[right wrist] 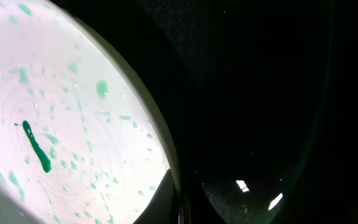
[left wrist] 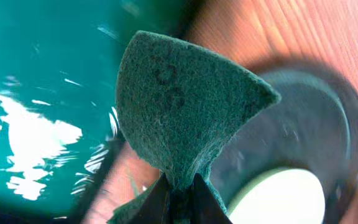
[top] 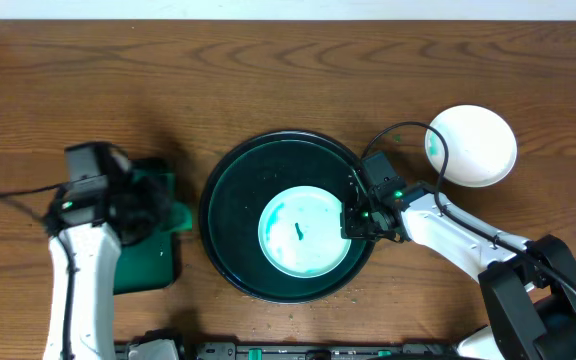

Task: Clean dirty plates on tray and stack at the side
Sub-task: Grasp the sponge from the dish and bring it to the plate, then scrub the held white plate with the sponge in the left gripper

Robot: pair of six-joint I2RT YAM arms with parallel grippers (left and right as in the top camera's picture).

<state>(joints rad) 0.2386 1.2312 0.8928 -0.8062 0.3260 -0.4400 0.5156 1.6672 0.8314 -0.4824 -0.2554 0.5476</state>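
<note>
White with green spots, one plate (top: 303, 235) lies in the big dark tray (top: 233, 215), and the right gripper (top: 351, 215) pinches its edge at 3 o'clock. At 9 o'clock the left gripper (left wrist: 179, 202) squeezes a green scrub pad (left wrist: 179, 118). A second plate (top: 473, 145) sits at 2 o'clock.

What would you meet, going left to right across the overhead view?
small green tray → round tray's left rim → smeared plate → right claw → side plate on the table
</note>
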